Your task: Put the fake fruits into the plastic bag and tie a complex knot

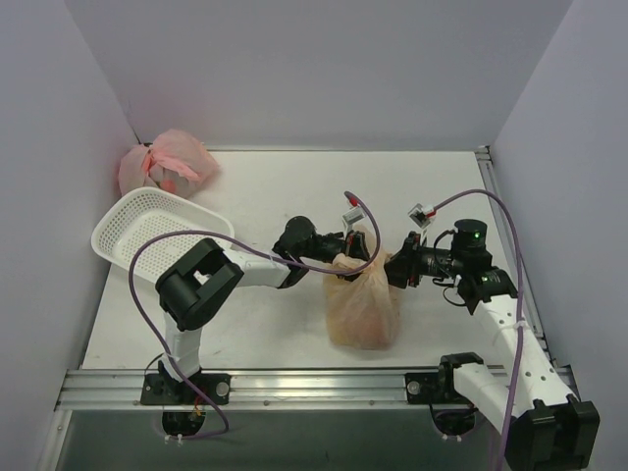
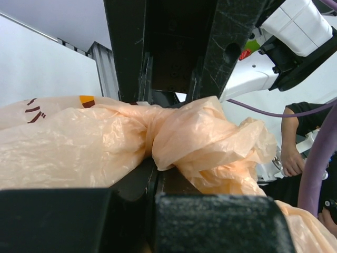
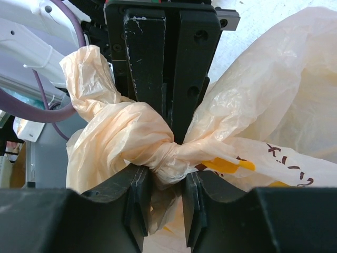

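Handling likely light, limp, slippery: translucent pale-orange plastic bag (image 1: 361, 306), left gripper (image 1: 355, 251) clenched and right gripper (image 1: 390, 267) closing on the best hold, its twisted twelve-o'clock neck.

Counter (image 1: 255, 334), white: mesh basket (image 1: 147, 231) at left edge; pink tied bag (image 1: 167, 162) in far-left corner; plastic bag (image 1: 361, 299) near centre.

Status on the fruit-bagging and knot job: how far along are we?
Done: the translucent pale-orange plastic bag stands bulging, its top twisted into a knot. In hand: left gripper is shut on the bag by the knot; right gripper straddles the knot, grip unclear. Left: probably more loops and tightening for a complex knot.
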